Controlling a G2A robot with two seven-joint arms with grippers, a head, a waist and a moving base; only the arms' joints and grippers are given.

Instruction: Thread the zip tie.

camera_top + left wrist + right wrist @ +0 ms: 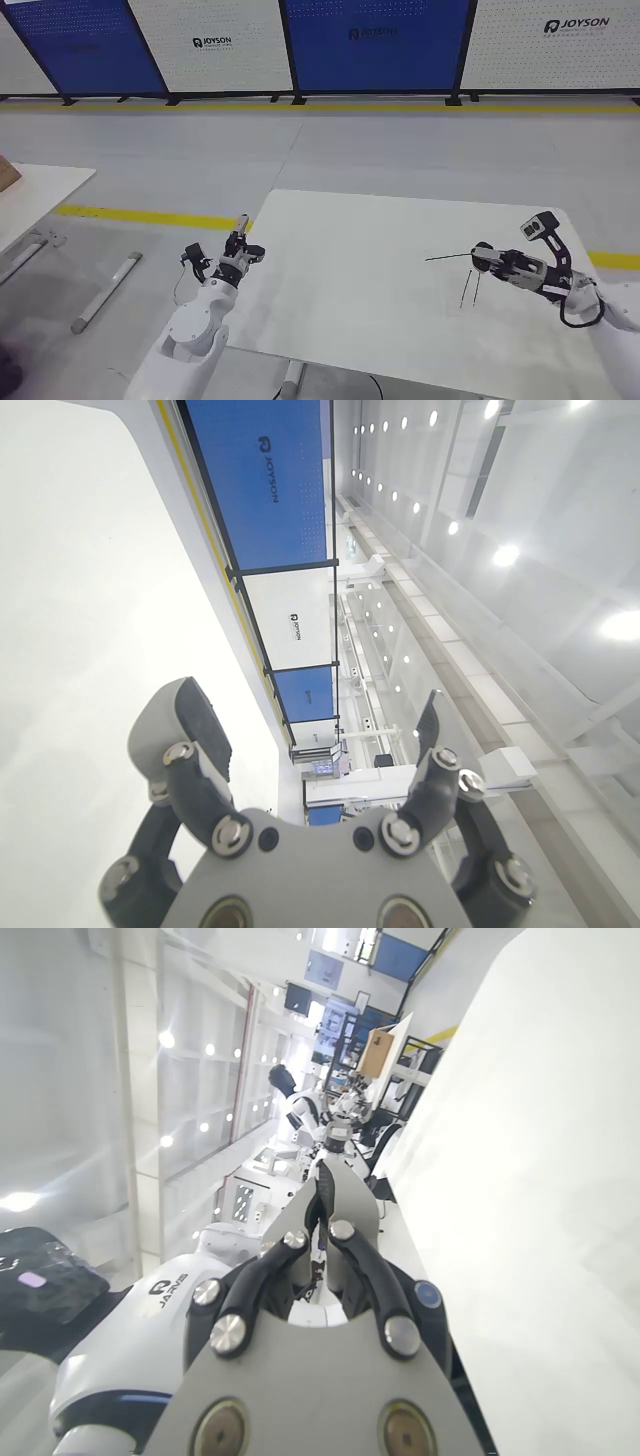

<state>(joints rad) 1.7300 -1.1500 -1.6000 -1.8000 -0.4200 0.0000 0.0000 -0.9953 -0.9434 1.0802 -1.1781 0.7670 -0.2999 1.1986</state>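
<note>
Gripping thin black plastic zip tie [448, 257] in clamped right pincer [484, 258], over white surface [360, 300], along with two other black ties [470, 289]. Left pincer [312, 705] spread, empty, at opposite edge. Likely step: presenting tie. Next: bring left across, take free end.

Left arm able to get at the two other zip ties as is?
Probably not easily. The left gripper, open, sits at the table edge opposite; the other zip ties are held in the right gripper, which holds a zip tie with them and crowds them.
</note>
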